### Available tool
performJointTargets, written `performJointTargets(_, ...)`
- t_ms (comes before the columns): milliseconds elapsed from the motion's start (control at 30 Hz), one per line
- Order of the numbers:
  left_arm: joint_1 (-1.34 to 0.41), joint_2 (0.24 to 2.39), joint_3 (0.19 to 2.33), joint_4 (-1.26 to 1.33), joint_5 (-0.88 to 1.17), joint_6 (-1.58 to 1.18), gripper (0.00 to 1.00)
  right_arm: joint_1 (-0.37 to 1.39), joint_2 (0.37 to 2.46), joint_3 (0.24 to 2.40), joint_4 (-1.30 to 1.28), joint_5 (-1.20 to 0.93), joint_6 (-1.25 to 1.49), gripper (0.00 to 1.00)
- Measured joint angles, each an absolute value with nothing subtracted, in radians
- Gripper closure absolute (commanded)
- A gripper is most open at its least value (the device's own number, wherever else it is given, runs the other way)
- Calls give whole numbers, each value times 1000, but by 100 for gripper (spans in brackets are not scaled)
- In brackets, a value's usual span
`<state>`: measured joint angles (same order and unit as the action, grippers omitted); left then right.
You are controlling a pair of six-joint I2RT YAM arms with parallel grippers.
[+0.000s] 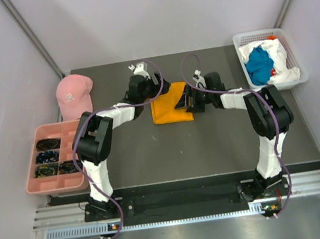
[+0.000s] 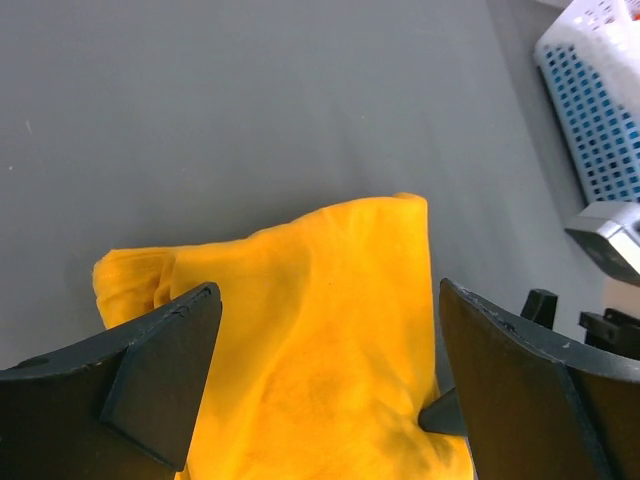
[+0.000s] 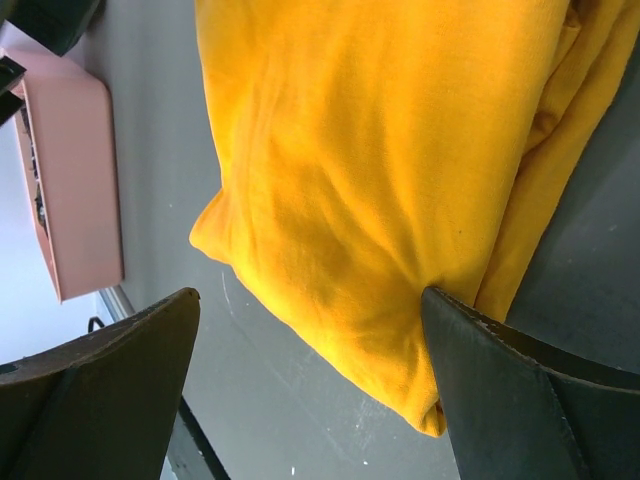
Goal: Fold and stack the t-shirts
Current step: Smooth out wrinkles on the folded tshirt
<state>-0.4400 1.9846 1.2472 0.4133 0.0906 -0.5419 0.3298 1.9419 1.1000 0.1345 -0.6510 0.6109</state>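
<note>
The orange-yellow t-shirt (image 1: 171,103) lies folded into a small rectangle at the table's middle back. My left gripper (image 1: 152,94) is open at its left edge, the cloth (image 2: 320,330) lying between the spread fingers. My right gripper (image 1: 189,99) is open at its right edge, one finger (image 3: 530,390) touching the shirt's (image 3: 380,170) fold. A teal-blue t-shirt (image 1: 258,65) and a white t-shirt (image 1: 278,57) lie crumpled in the white basket (image 1: 244,40) at the back right.
A pink cap (image 1: 73,94) lies at the back left. A pink compartment tray (image 1: 31,172) with small dark items sits at the left edge; it also shows in the right wrist view (image 3: 70,190). The basket's corner (image 2: 600,110) shows in the left wrist view.
</note>
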Motion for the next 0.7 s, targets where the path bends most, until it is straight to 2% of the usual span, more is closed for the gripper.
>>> performJointTargets(300,-377,2001,1247,566,241,-659,6,330,1947,1103,135,-657,611,7)
performJointTargets(467,-355,2092,1247,704,336,-775,6,330,1952,1109,133,-661,610,7)
performJointTargets(700,-348,2170,1247,742,406,-861,6,329,1961,1123,125,-668,605,7)
